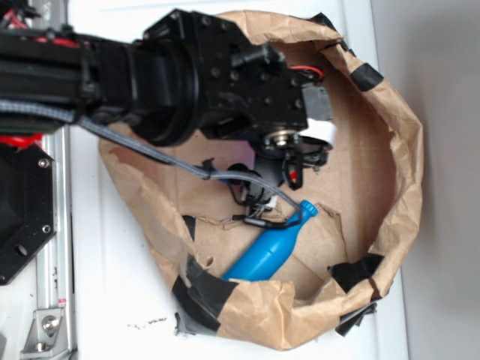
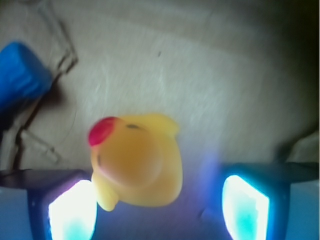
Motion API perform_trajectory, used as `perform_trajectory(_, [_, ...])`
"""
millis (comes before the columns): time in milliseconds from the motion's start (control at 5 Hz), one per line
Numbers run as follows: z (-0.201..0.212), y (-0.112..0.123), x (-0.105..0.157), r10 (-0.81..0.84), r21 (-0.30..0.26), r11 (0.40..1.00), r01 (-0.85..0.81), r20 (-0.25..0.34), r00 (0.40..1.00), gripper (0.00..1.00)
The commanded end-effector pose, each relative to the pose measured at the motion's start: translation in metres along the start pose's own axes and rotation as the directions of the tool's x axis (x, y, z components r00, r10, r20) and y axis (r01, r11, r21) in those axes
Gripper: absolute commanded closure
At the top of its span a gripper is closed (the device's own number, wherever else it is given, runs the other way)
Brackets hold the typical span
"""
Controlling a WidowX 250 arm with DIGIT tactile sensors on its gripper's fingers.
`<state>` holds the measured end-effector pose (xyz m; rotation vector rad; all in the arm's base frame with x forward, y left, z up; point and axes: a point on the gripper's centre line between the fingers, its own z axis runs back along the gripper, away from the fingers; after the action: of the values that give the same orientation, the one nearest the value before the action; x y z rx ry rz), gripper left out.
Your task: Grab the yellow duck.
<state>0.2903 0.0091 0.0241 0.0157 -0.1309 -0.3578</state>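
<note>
The yellow duck point(image 2: 136, 160) lies on the brown paper floor of a taped paper enclosure point(image 1: 397, 150) that sits on a white desk point(image 1: 112, 300); in the wrist view it rests between the two glowing fingers point(image 2: 72, 210) of the hand point(image 2: 159, 210), closer to the finger on the left of that view and perhaps touching it, with a clear gap to the other; the hand stands wide open and holds nothing. The main risk, as a judgement, is an off-centre close: the nearer finger would meet the rounded body first and could push or roll the duck sideways, or squeeze it out forwards towards its red beak point(image 2: 102, 131), since a smooth round toy gives little flat surface to pinch. The blue bottle point(image 1: 271, 247) lies near, just at the upper left corner of the wrist view, and a drifting hand might nudge it; loose cables also hang close to the bottle's cap in the exterior view. Much is hidden: in the exterior view the arm covers the duck entirely and the fingers are barely readable; the wrist view is blurred, its fingertips are cut off by the lower edge, and how high the hand sits above the paper cannot be told.
</note>
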Motion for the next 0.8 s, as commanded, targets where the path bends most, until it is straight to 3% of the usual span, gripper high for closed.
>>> perform_trajectory(0, [0.005, -0.004, 0.019, 0.002, 0.016, 1.000, -0.002, 0.027, 1.000, 1.00])
perform_trajectory(400, [0.004, -0.005, 0.013, 0.024, 0.004, 1.000, -0.024, 0.005, 1.000, 1.00])
perform_trajectory(600, [0.052, -0.002, -0.001, 0.260, -0.008, 0.966, -0.260, -0.005, 0.966, 1.00])
